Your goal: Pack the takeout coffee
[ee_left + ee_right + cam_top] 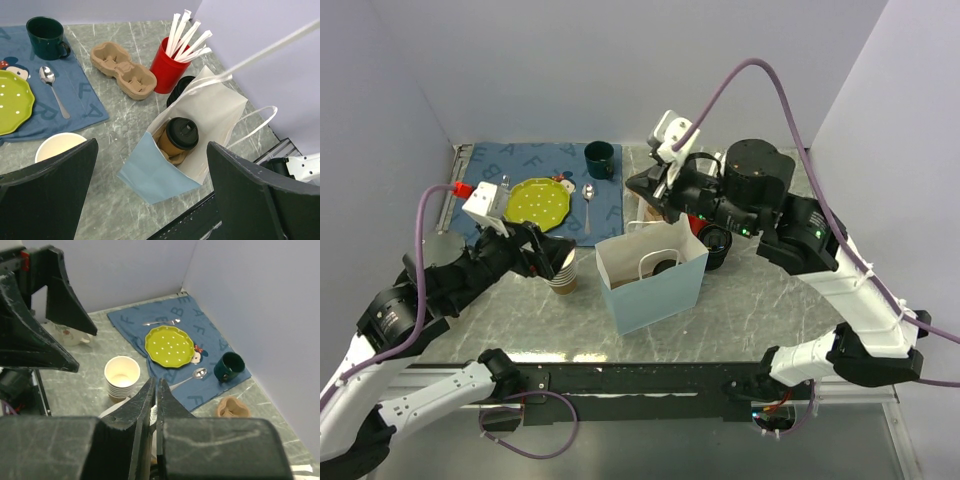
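**Top external.** Left gripper (pixel 542 258) sits just beside a stack of lidless paper cups (pixel 563 270), fingers spread, nothing between them. Right gripper (pixel 642 188) hangs beyond the far rim of the pale blue paper bag (pixel 655 290); finger state is not clear from here. Takeout coffee (pixel 665 266) is inside the bag, only its black lid showing.

**Left wrist.** Both fingers (pixel 50 190) are wide apart and hold nothing. Ahead of and below them, nearer the right finger, the bag stands open-mouthed with a white lining. The takeout coffee stands upright in it: brown kraft wall, round black plastic lid with a raised rim. Some brown material at its foot; I cannot tell what it is. Further ahead are a moulded pulp cup carrier (pixel 122 70) and a red cup of wrapped straws (pixel 167 70). To the left are a dark green mug (pixel 46 36) and a spoon (pixel 54 90).

**Right wrist.** Fingers (pixel 145 400) are pressed together, with the bag's white handle visible between them. Beyond the tips are the cup stack, a yellow-green dotted plate (pixel 169 345) and the mug. The coffee is not distinguishable in this view.
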